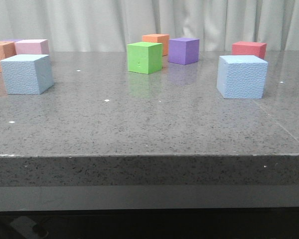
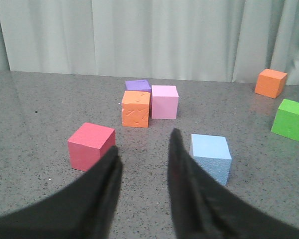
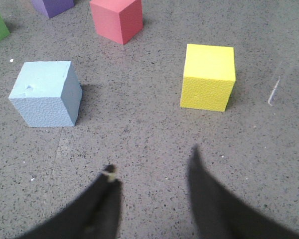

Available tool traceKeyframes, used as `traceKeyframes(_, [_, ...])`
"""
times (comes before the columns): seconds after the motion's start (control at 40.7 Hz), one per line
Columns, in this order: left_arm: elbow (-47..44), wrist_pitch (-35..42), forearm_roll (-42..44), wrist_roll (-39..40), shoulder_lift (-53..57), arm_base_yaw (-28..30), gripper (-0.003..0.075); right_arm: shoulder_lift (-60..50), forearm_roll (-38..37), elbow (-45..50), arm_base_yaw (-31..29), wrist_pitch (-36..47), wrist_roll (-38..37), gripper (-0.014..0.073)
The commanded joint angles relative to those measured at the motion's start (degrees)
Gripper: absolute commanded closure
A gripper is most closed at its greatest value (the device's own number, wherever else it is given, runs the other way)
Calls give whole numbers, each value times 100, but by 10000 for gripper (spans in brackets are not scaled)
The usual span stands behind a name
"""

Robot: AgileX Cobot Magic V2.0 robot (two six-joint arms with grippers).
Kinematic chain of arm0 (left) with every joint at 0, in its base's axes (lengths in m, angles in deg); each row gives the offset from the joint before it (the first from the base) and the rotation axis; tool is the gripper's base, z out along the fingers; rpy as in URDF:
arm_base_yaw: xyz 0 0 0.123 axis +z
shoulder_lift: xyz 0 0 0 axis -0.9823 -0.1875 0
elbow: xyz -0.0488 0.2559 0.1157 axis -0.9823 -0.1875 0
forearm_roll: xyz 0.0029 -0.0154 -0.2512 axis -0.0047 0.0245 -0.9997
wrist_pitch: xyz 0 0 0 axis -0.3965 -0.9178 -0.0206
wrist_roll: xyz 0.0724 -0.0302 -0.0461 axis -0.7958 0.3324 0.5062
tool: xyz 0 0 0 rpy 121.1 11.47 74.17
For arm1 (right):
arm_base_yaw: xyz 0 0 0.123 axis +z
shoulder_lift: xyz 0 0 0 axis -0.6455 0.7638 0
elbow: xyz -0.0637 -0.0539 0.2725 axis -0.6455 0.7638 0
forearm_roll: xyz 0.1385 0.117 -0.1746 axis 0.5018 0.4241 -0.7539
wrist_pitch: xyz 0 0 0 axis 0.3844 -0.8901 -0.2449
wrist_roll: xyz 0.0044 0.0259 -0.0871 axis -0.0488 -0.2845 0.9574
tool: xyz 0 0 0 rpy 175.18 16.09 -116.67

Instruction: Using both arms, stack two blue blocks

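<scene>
Two pale blue blocks stand apart on the grey table. One blue block [image 1: 27, 74] is at the left, the other blue block [image 1: 241, 76] at the right. Neither arm shows in the front view. In the left wrist view my left gripper [image 2: 143, 143] is open over bare table, with the left blue block [image 2: 211, 158] just beyond one fingertip and not touching it. My right gripper [image 3: 152, 159] is open too, nothing between its fingers, and the right blue block [image 3: 46, 93] lies ahead and off to one side.
A green cube [image 1: 144, 57], purple cube [image 1: 183, 50], orange cube [image 1: 156, 43] and red cube [image 1: 249, 49] stand further back. Pink [image 1: 32, 47] and orange [image 1: 1, 55] cubes sit far left. A red cube [image 2: 91, 145] lies near the left gripper, a yellow cube [image 3: 208, 76] near the right.
</scene>
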Motion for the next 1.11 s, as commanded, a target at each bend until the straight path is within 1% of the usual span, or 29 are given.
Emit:
traceKeyframes(0.0, [187, 457, 104, 30, -95, -45, 209, 36, -71, -202, -14, 437, -13, 17])
traceKeyframes(0.049, [187, 449, -3, 30, -95, -45, 162, 36, -71, -202, -14, 437, -13, 10])
traceKeyframes(0.074, [187, 449, -76, 30, -95, -45, 154, 36, -71, -202, -14, 437, -13, 10])
traceKeyframes(0.344, [187, 449, -88, 30, -95, -45, 154, 36, -71, -202, -14, 437, -13, 10])
traceKeyframes(0.492, [187, 449, -88, 30, -95, -45, 154, 48, 55, -202, -14, 525, -20, 10])
traceKeyframes(0.566, [187, 449, -88, 30, -95, -45, 154, 128, 55, -202, -14, 431, -20, 10])
traceKeyframes(0.664, [187, 449, -88, 30, -95, -45, 154, 354, 55, -259, -14, 82, 52, 10])
traceKeyframes(0.787, [187, 449, -88, 30, -95, -45, 154, 837, 206, -648, 36, -815, 209, 10])
traceKeyframes(0.812, [187, 449, -88, 30, -95, -45, 154, 965, 260, -807, 78, -1048, 338, 10])
traceKeyframes(0.861, [187, 449, -88, 30, -95, -45, 154, 1188, 428, -1032, 227, -1302, 591, 10])
traceKeyframes(0.984, [187, 449, -88, 30, -95, -45, 154, 1678, 827, -1546, 638, -1635, 1120, 10])
traceKeyframes(1.082, [187, 449, -88, 30, -95, -45, 154, 2014, 928, -1953, 962, -1762, 1180, 10])
